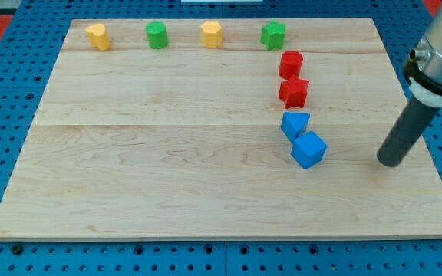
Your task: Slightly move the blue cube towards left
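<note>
The blue cube lies on the wooden board, right of centre. A blue triangular block touches it just above and to the left. My tip rests on the board to the right of the blue cube, about a hundred pixels away, at nearly the same height in the view. Nothing stands between the tip and the cube.
A red star block and a red round block stand above the blue ones. Along the view's top sit a yellow block, a green round block, a yellow block and a green star block.
</note>
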Available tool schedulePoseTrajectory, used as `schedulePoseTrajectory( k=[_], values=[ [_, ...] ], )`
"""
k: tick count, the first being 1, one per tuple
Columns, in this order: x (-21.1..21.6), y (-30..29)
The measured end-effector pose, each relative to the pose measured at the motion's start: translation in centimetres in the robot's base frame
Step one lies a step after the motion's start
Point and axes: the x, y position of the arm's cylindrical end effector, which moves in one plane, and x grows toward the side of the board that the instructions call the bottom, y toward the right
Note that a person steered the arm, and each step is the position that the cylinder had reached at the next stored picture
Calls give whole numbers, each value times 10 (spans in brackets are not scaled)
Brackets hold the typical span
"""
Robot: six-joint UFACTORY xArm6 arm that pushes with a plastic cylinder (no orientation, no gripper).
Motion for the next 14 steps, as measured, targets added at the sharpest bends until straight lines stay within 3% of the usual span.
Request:
schedulePoseTrajectory(
  k=[3, 4, 5, 6, 7, 8, 10, 12, 13, 14],
  values=[
    [6, -104],
    [10, -114],
    [52, -129],
    [57, -242],
    [-5, -296],
    [-31, -235],
    [8, -194],
    [9, -184],
    [4, -228],
    [-16, -193]
  ],
)
